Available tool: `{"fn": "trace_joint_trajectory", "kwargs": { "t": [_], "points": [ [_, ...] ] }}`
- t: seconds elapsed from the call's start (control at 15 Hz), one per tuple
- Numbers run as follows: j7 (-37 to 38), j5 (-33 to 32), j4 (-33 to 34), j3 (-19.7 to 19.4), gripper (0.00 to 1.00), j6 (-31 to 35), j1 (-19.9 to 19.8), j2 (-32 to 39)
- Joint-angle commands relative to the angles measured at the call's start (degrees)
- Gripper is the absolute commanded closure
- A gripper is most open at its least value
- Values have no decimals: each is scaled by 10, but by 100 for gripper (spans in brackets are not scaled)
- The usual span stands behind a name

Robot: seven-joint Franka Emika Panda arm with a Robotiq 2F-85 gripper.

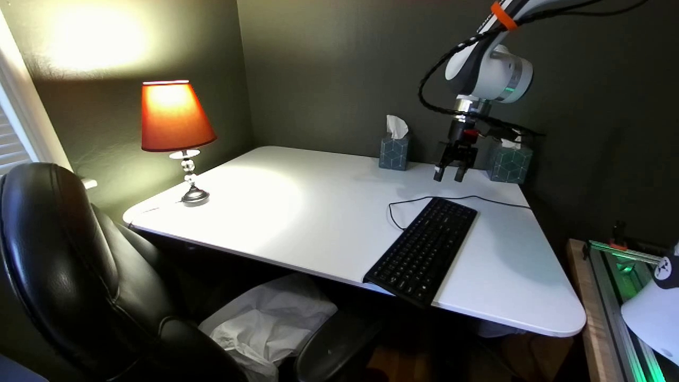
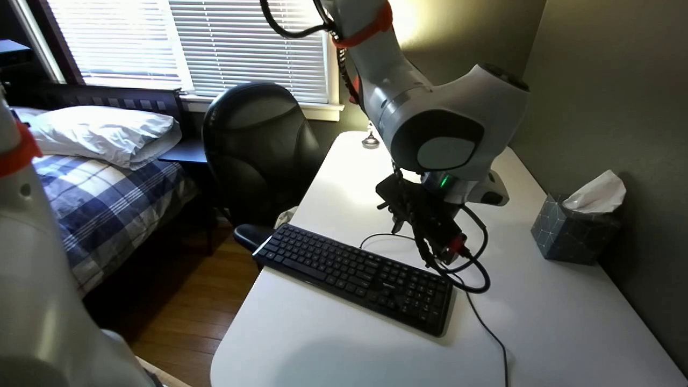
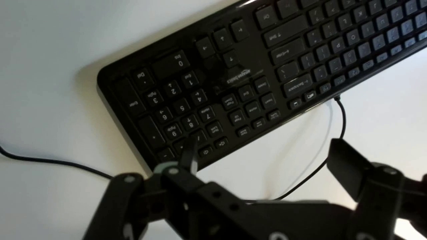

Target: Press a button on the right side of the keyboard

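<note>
The keyboard point(image 1: 424, 249) is long, flat and black and lies on the white table; it also shows in an exterior view point(image 2: 355, 274). In the wrist view the number-pad end of the keyboard point(image 3: 176, 96) fills the upper left, its keys upside down. My gripper point(image 1: 449, 174) is open and empty, above the table beyond the keyboard's number-pad end. In the wrist view my gripper point(image 3: 266, 150) has its fingers wide apart. The left finger overlaps the number pad's top corner; the right finger is over the table by the cable. In an exterior view the wrist hides most of the gripper.
A thin black cable point(image 2: 486, 322) runs over the table from the keyboard. Two tissue boxes point(image 1: 393, 153) point(image 1: 510, 162) stand at the wall, one close behind my gripper. A red lamp point(image 1: 175, 116) stands at the far corner. A black chair point(image 1: 58, 239) is at the table's edge.
</note>
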Motion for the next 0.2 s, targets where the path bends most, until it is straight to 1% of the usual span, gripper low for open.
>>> {"fn": "trace_joint_trajectory", "kwargs": {
  "t": [0.0, 0.13],
  "points": [
    [0, 1, -1, -12, 0, -1, 12, -2],
    [0, -1, -4, -12, 0, -1, 13, -3]
  ]
}}
